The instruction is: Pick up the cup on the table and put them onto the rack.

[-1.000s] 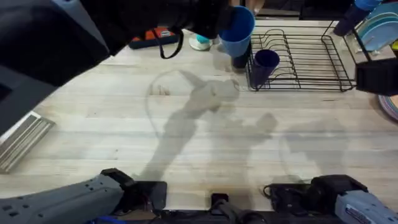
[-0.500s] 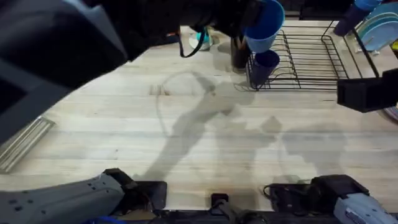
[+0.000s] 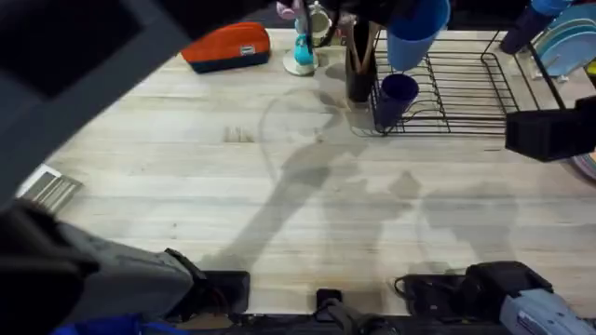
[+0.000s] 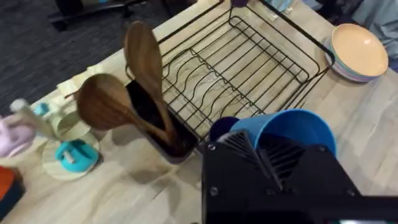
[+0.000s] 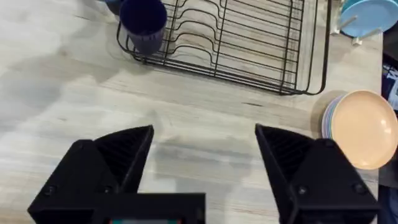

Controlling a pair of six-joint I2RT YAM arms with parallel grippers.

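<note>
A: Left end effector [image 4: 273,155] status?
B: Clamped on the light blue cup [image 3: 416,30], black fingers over the rim. Cup is up off the desk [image 3: 279,214], open side up in the left wrist view [image 4: 292,134].
A: Where's the rack [image 3: 456,88] relative to it?
B: Just below and beyond it. In the overhead view the held cup overlaps the rack's far-left corner. Black wire, plate dividers visible [image 4: 249,68].
A: Other cup?
B: Dark navy cup [image 3: 398,95] sits upright in the rack's corner, right under the held one. Left wrist view shows a sliver of it [image 4: 219,127] just beside the light blue cup; touching or not, can't tell.
A: Right end effector [image 5: 202,155]?
B: Fingers wide apart, nothing between them, hovering over bare desk [image 5: 93,93]. Rack [image 5: 249,37] well ahead of it, navy cup [image 5: 143,25] at the rack's near-left corner from it.
A: Clutter?
B: Dark utensil holder [image 4: 158,127] with wooden spoons [image 4: 115,93] just beside the rack, close to the left end effector. Stack of plates [image 5: 357,127] near the right end effector, off its right finger. Orange case [image 3: 228,46] farther left on the desk.
</note>
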